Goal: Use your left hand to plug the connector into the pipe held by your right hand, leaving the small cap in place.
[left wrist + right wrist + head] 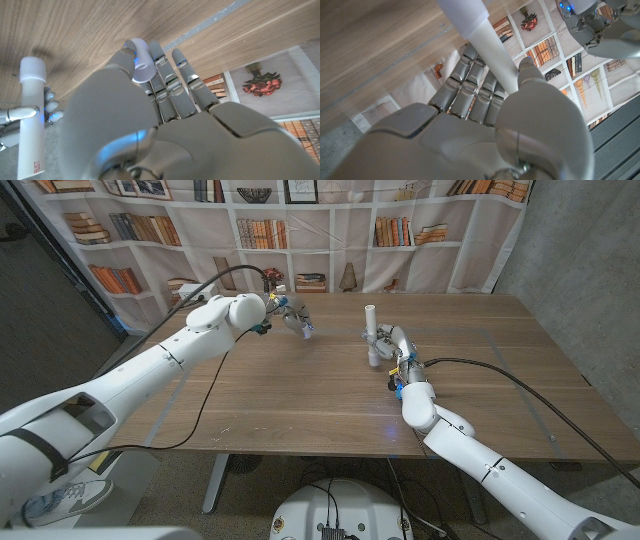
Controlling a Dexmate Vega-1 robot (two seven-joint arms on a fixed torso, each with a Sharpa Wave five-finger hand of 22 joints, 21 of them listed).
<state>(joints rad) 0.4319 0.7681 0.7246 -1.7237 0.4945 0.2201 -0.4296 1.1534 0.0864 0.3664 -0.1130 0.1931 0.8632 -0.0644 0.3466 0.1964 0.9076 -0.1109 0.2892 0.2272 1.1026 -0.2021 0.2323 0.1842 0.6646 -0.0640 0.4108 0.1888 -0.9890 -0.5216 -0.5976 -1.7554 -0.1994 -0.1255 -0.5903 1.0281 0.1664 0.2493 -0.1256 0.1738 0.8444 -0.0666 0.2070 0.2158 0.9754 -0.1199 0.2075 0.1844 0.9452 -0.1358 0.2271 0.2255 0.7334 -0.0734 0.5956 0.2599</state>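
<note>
My right hand (396, 352) grips a white pipe (371, 330) and holds it upright above the middle of the table; the right wrist view shows the pipe (490, 55) between thumb and fingers. A wider white cap (32, 70) sits on the pipe's lower end. My left hand (286, 313) is raised over the far left part of the table, well to the left of the pipe, and holds a short white connector (142, 62) in its fingertips. The left wrist view shows the connector's open end and the pipe (29, 135) off to one side with the right hand's fingers (22, 113) around it.
The wooden table (300, 400) carries a strip of tape (520, 395) near its right side. A bookshelf-print backdrop (330, 230) hangs behind it. Black cables (520, 385) trail from both wrists across the tabletop.
</note>
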